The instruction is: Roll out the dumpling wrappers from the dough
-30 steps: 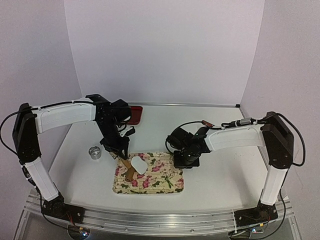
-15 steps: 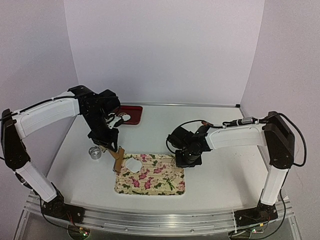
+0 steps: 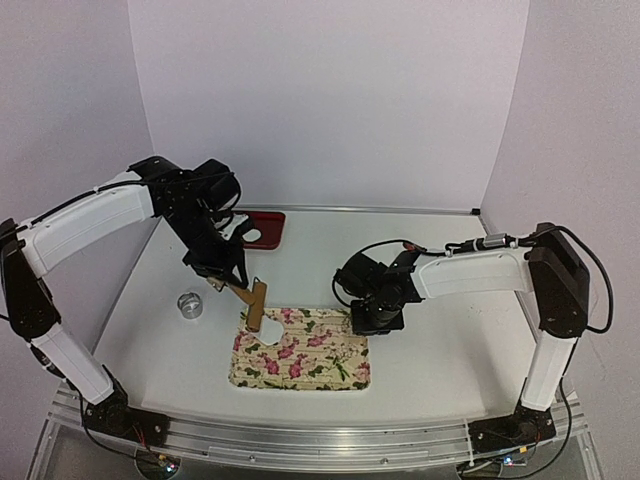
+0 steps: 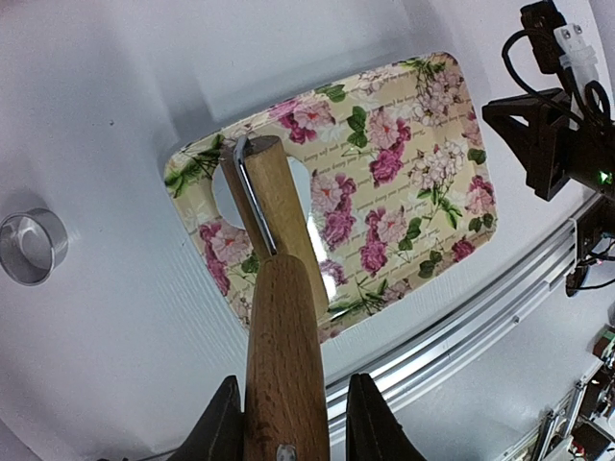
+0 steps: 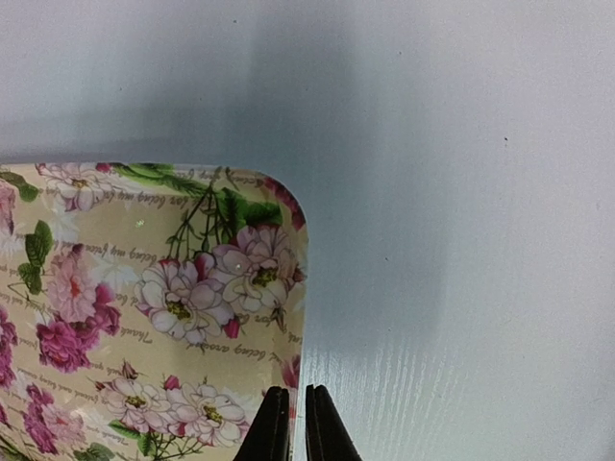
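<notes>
The roller [image 4: 279, 288] hides the middle of the wrapper [image 4: 224, 197], the tray [image 5: 96, 288] runs off the left and bottom edges in the right wrist view, and the left arm [image 3: 100, 215] covers part of the red tray [image 3: 270, 232].

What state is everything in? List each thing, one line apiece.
Left gripper: jaws shut on the rolling pin.
Right gripper: jaws shut on the floral tray's rim.
Rolling pin: held, angled over the dough.
Dough: flattened, on the tray, partly hidden.
Floral tray: lying flat, pinched at one corner.
Ring cutter: upright, empty, untouched.
</notes>
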Robot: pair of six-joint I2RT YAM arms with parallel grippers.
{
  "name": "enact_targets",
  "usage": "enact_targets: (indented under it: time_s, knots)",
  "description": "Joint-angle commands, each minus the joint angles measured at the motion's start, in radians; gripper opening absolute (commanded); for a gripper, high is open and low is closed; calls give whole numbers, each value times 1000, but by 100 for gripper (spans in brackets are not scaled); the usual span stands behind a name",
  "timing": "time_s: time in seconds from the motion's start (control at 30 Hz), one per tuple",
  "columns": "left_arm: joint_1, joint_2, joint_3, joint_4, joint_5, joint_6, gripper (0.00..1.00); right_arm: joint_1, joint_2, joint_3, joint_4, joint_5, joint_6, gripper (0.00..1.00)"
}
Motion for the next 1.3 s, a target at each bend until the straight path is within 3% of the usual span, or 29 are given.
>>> enact_targets:
  time_s: [0.0,0.87,1.27]
  knots:
    - [1,28,-27,66,62,-1,0,1,-51,6,-16,26,3,9]
    - [26,162,-155,162,52,116,0,1,18,12,-16,9,9,8]
    - [31,176,-217,199,88,133,0,0,81,7,0,-32,13,18]
